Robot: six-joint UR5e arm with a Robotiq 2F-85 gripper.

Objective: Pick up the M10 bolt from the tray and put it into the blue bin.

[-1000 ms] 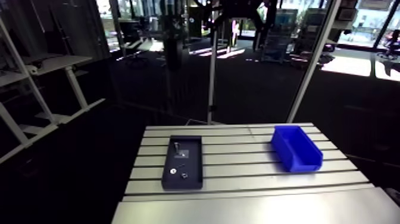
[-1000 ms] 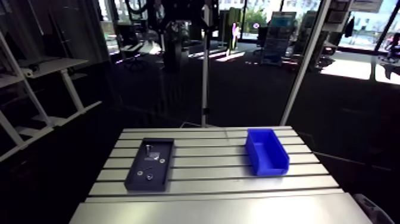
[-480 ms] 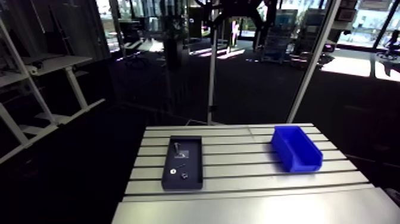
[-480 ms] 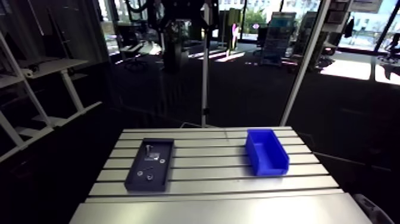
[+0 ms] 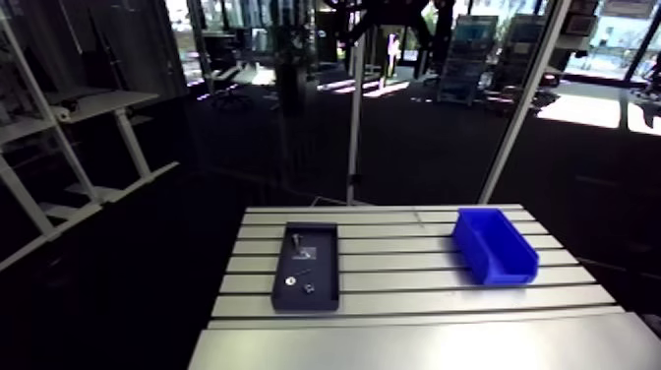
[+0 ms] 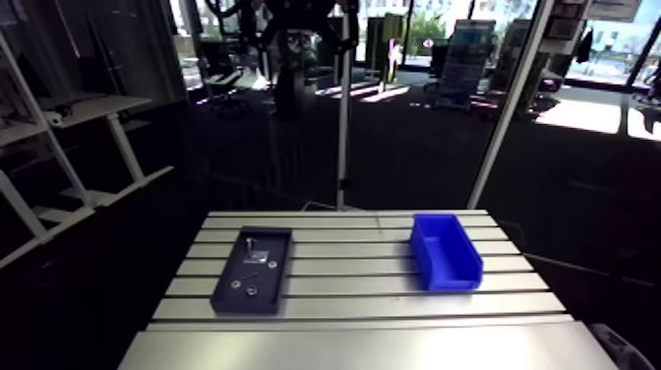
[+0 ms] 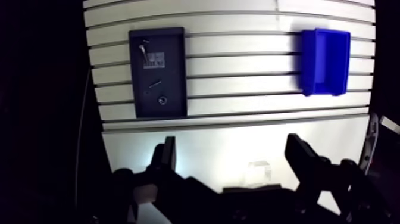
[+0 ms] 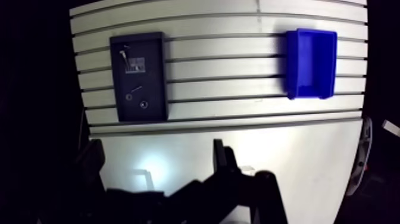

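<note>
A lab workshop: slotted aluminium table holding a parts tray and blue bin

Arm view: high and well back from the worktop, facing forward and down across its near edge. The tray is left and the bin right, both small. Wrist view: high above, looking almost straight down past the tool, tray and bin ahead of it. Both views share the slotted worktop, tray and bin.
</note>
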